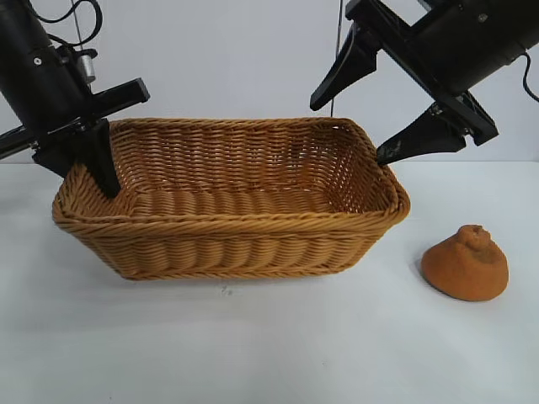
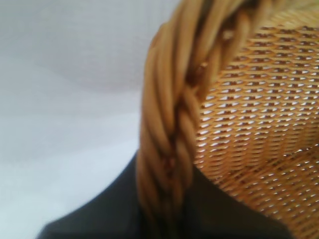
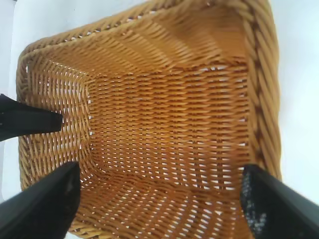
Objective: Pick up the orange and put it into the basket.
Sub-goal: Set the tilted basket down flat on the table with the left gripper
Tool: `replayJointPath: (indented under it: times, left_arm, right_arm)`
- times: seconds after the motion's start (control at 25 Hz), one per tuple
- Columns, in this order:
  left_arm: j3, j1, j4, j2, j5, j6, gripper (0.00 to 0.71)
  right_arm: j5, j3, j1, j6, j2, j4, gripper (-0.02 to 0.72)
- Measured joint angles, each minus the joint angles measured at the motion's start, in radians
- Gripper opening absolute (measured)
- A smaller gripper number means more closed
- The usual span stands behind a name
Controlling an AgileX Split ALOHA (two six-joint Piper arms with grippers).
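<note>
The wicker basket (image 1: 227, 220) stands in the middle of the table. My left gripper (image 1: 101, 172) is shut on the braided rim at its left end; in the left wrist view the rim (image 2: 169, 124) runs between the two dark fingers (image 2: 99, 214). My right gripper (image 1: 349, 130) hangs open above the basket's right end, nothing between its fingers. In the right wrist view it (image 3: 159, 199) looks down into the basket (image 3: 259, 74), where only weave shows. The orange (image 1: 466, 263) sits on the table right of the basket, apart from both grippers.
White tabletop (image 1: 253, 345) lies in front of the basket and around the orange. A white wall stands behind. A finger of the left gripper (image 3: 30, 122) shows at the basket's far end in the right wrist view.
</note>
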Motion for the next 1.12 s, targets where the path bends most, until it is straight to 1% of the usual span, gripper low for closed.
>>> replayJointPath:
  times: [0.32, 0.44, 0.48, 0.52, 0.56, 0.72, 0.76, 0.84, 0.96, 1.12]
  left_arm:
    - [0.000, -0.037, -0.003, 0.088, -0.065, 0.008, 0.081]
    - [0.000, -0.039, -0.005, 0.096, -0.075, 0.009, 0.083]
    - [0.000, -0.039, -0.005, 0.096, -0.075, 0.009, 0.098]
    - [0.000, -0.039, -0.009, 0.096, -0.075, 0.009, 0.126]
    - [0.000, -0.039, -0.010, 0.096, -0.077, 0.009, 0.183]
    - [-0.001, -0.039, -0.017, 0.088, -0.076, 0.009, 0.482]
    - [-0.001, -0.039, -0.017, 0.078, -0.076, 0.009, 0.530]
    - [-0.001, -0.039, -0.017, 0.043, -0.076, 0.009, 0.575]
    - [-0.014, -0.039, 0.019, -0.026, -0.070, 0.009, 0.599]
    - [-0.066, -0.035, 0.167, -0.108, -0.019, 0.000, 0.604]
  right_arm:
    - [0.000, 0.000, 0.000, 0.000, 0.000, 0.000, 0.599]
    - [0.000, 0.000, 0.000, 0.000, 0.000, 0.000, 0.599]
    - [0.000, 0.000, 0.000, 0.000, 0.000, 0.000, 0.599]
    - [0.000, 0.000, 0.000, 0.000, 0.000, 0.000, 0.599]
    - [0.000, 0.000, 0.000, 0.000, 0.000, 0.000, 0.599]
    - [0.000, 0.000, 0.000, 0.000, 0.000, -0.001, 0.599]
    - [0.000, 0.000, 0.000, 0.000, 0.000, -0.001, 0.599]
    - [0.000, 0.000, 0.000, 0.000, 0.000, -0.001, 0.599]
    - [0.000, 0.000, 0.000, 0.000, 0.000, -0.001, 0.599]
    - [0.000, 0.000, 0.000, 0.000, 0.000, -0.001, 0.599]
